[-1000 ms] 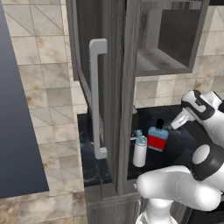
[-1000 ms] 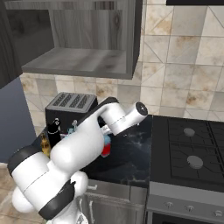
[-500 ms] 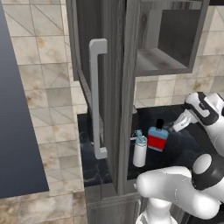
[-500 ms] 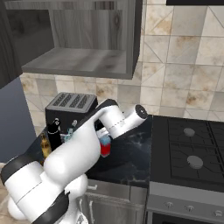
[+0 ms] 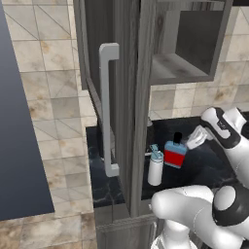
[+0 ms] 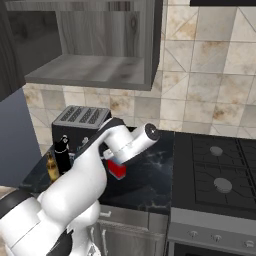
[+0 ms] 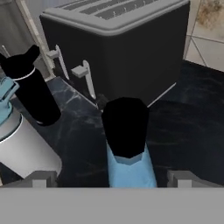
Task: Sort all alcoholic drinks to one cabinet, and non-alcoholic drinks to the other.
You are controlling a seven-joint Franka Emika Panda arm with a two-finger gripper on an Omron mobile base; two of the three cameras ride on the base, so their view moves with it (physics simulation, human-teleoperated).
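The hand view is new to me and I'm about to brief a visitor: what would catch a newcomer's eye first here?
First the red bottle with blue shoulders and black cap, close in front of the open gripper, between its two finger tips. Behind it stands a black toaster with grey levers. At the left a black bottle and a white bottle with a teal lid stand on the dark marble counter.

The red bottle point(image 5: 175, 154) with blue shoulders stands upright on the dark counter, right of the white bottle point(image 5: 155, 168); the black bottle point(image 7: 31, 89) stands behind them, and an amber bottle point(image 6: 51, 168) to its left.
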